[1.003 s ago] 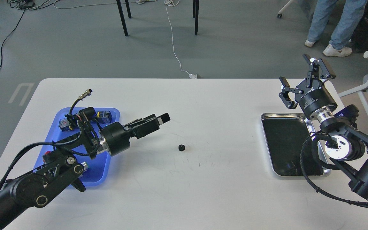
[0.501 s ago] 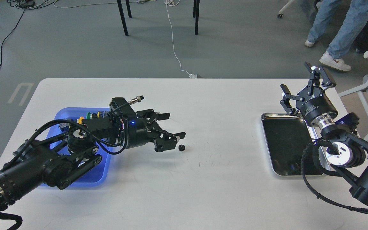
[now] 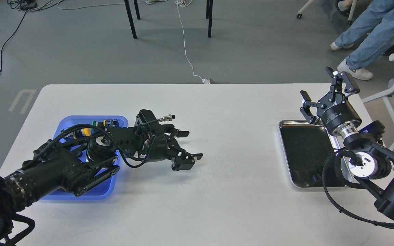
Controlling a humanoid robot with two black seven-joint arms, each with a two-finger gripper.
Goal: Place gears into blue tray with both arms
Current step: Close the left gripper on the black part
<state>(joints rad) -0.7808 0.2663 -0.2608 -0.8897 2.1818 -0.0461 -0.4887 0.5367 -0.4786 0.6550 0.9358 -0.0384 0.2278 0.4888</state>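
Blue tray [image 3: 58, 196]; white table [image 3: 217, 191]; silver tray [image 3: 287, 155], inside seemingly black.

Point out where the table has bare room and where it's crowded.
Bare: the white table between the left tool and the silver tray, plus the near edge. Crowded: the blue tray, largely covered by the left arm, with coloured switches at its far end.

A silver tray [image 3: 287, 155] sits on the white table [image 3: 217, 205].
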